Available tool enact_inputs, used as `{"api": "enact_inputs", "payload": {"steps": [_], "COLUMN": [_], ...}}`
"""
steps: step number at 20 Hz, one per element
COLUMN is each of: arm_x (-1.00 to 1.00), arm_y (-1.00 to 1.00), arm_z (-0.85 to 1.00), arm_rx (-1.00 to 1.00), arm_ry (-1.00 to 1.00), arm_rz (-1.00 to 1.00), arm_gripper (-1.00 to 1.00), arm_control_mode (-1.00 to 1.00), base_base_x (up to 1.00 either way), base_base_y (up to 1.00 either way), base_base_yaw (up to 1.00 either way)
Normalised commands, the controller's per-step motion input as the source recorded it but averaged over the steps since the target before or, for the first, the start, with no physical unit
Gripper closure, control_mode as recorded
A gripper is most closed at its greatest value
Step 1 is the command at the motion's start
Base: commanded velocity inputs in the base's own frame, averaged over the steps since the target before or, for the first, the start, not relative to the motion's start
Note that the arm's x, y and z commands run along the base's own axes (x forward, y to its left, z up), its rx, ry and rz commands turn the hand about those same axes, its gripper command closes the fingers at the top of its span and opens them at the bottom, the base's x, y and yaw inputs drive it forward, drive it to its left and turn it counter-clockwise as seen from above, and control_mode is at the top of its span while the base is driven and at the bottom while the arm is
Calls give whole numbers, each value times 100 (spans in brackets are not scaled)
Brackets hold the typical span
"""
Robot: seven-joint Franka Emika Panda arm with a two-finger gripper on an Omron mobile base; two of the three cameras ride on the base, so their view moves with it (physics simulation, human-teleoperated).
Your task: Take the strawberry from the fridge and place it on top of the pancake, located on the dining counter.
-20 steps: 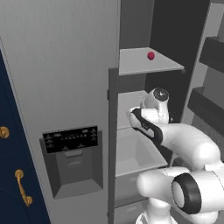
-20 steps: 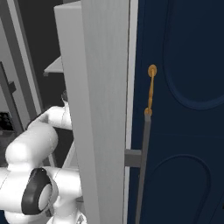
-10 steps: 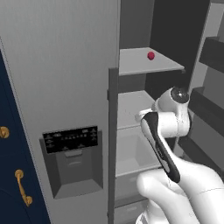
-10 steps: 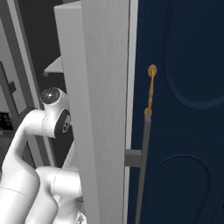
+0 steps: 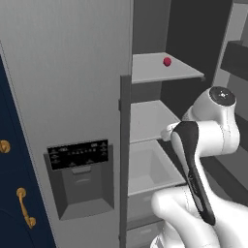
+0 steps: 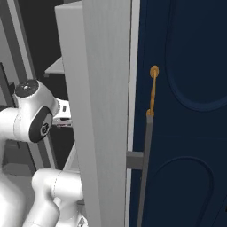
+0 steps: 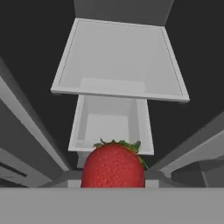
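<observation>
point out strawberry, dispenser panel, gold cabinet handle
strawberry point(image 5: 167, 61), left base view, centre of berry on upper shelf.
dispenser panel point(image 5: 77, 154), left base view, black control strip.
gold cabinet handle point(image 6: 152, 91), right base view, mid-bar.

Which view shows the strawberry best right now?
The hand view: the strawberry looms large at the bottom, green leaves visible, fridge drawers beyond. The left base view shows a tiny red berry on the upper fridge shelf. In the right base view the fridge door blocks it.

White arm point(image 5: 208, 140) folded, elbow raised, reaching forward
</observation>
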Motion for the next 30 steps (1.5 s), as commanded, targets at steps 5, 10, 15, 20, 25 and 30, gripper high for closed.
{"api": "enact_inputs", "payload": {"steps": [5,10,15,20,25,30], "arm_x": [-49,-17,-32,0,0,0], "arm_y": [3,1,2,0,0,0], "arm_z": [25,-2,0,0,0,0], "arm_rx": [0,0,0,0,0,0], "arm_ry": [10,0,-1,0,0,0], "arm_rz": [0,0,0,0,0,0], "arm_gripper": [100,100,100,100,100,100], "arm_control_mode": [-100,-100,100,100,100,100], "base_base_x": [0,0,-40,-100,-100,-100], "base_base_y": [0,0,12,53,63,60], "base_base_yaw": [0,0,0,0,-1,-5]}}
